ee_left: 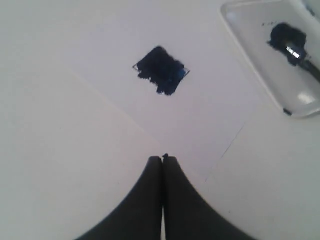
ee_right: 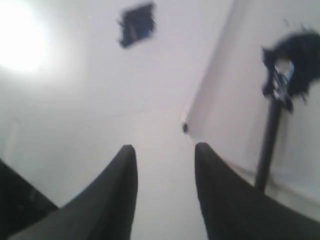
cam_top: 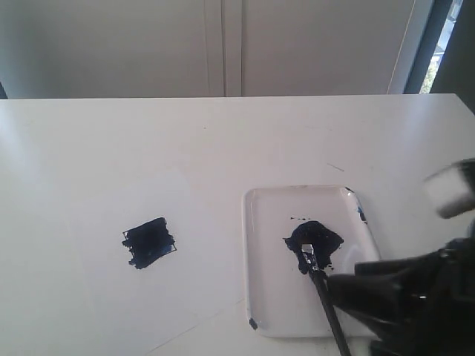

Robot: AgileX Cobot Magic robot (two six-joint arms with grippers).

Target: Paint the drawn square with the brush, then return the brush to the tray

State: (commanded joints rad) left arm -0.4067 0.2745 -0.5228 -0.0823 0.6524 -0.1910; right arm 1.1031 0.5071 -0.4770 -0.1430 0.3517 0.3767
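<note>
The drawn square (cam_top: 149, 242) is a blotchy dark blue patch on the paper, also seen from both wrists (ee_left: 161, 70) (ee_right: 136, 24). The brush (cam_top: 320, 285) lies in the white tray (cam_top: 259, 261), its stained bristles on the paint blob (cam_top: 315, 237) and its black handle running out over the near rim. From the right wrist the brush (ee_right: 272, 122) lies just beside my right gripper (ee_right: 165, 150), which is open and holds nothing. My left gripper (ee_left: 163, 159) is shut and empty, hovering above the paper short of the square. The tray (ee_left: 250, 40) shows there too.
A flat white paper sheet (cam_top: 133, 297) lies under the square on the white table. The right arm's dark body (cam_top: 415, 297) fills the lower right corner by the tray. A wall stands behind the table's far edge (cam_top: 223, 96).
</note>
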